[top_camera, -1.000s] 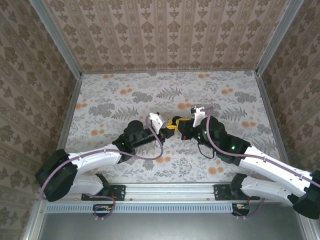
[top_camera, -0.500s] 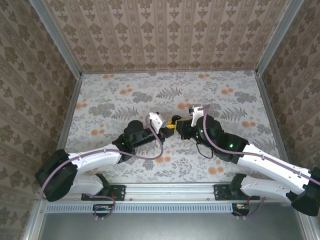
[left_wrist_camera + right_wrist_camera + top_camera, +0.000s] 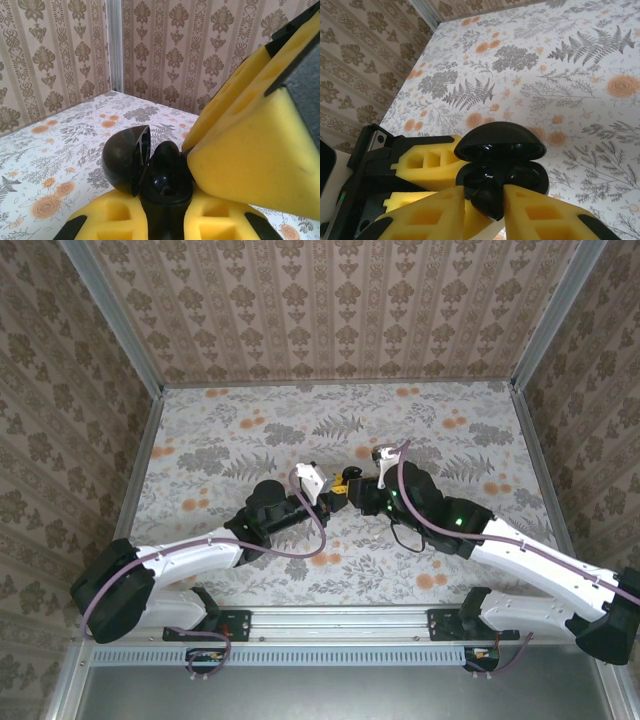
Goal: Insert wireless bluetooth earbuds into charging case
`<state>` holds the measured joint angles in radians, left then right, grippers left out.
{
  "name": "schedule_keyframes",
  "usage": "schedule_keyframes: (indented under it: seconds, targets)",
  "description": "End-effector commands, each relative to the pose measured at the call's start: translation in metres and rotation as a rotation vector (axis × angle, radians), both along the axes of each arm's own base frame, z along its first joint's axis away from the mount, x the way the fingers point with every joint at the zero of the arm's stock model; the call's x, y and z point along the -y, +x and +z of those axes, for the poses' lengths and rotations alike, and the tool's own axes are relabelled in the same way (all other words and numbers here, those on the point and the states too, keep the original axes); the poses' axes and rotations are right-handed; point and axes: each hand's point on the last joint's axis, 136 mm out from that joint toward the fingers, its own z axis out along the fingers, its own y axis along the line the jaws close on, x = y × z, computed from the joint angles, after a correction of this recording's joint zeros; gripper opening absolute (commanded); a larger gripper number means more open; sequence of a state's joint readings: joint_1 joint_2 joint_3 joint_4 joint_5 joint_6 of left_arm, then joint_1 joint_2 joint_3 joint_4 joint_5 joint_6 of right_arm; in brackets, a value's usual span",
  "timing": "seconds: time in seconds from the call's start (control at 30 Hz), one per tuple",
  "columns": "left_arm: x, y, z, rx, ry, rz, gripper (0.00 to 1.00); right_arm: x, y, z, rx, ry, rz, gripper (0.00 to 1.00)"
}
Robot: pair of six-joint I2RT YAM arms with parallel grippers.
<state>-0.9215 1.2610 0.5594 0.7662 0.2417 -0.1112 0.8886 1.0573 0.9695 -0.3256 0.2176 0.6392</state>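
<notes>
Black and glossy, charging case [image 3: 162, 182] clamped low between the two yellow foam pads [image 3: 107, 222] of left pincer [image 3: 162, 220], pads drawn in tight on its base. Lid [image 3: 122, 160] swung open, tilted toward 9 o'clock in the left wrist view, hollow of the base exposed at its 3 o'clock side. One broad yellow pad [image 3: 250, 145] of the other arm leaning in from 2 o'clock, just beside the open base. From the right wrist, domed lid at 12 o'clock above the base, and one small black earbud [image 3: 487, 197] at 6 o'clock of the base, between the tips of right pincer [image 3: 485, 212]. Pads there slightly apart, close on either side of the earbud; pressing on it or merely flanking it, impossible to tell. From above, both pincers tip to tip just past the middle of floral desk [image 3: 250, 430], left arm in from 8 o'clock, right arm in from 4 o'clock, case a dark speck between them; resting on the desk or raised off it, not clear.
</notes>
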Motion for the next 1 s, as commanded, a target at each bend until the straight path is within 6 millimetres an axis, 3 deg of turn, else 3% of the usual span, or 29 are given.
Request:
schedule_keyframes:
  seconds: [0.0, 0.57, 0.97]
  targets:
    - [0.001, 0.001, 0.036, 0.072, -0.087, 0.001, 0.00, 0.000, -0.003, 0.003, -0.033, -0.012, -0.004, 0.29]
    - [0.004, -0.002, 0.033, 0.051, -0.094, -0.027, 0.00, -0.004, 0.002, 0.037, -0.017, 0.028, 0.003, 0.36]
    - [0.006, -0.003, 0.033, 0.042, -0.101, -0.037, 0.00, -0.003, 0.003, 0.042, -0.036, 0.040, 0.012, 0.38]
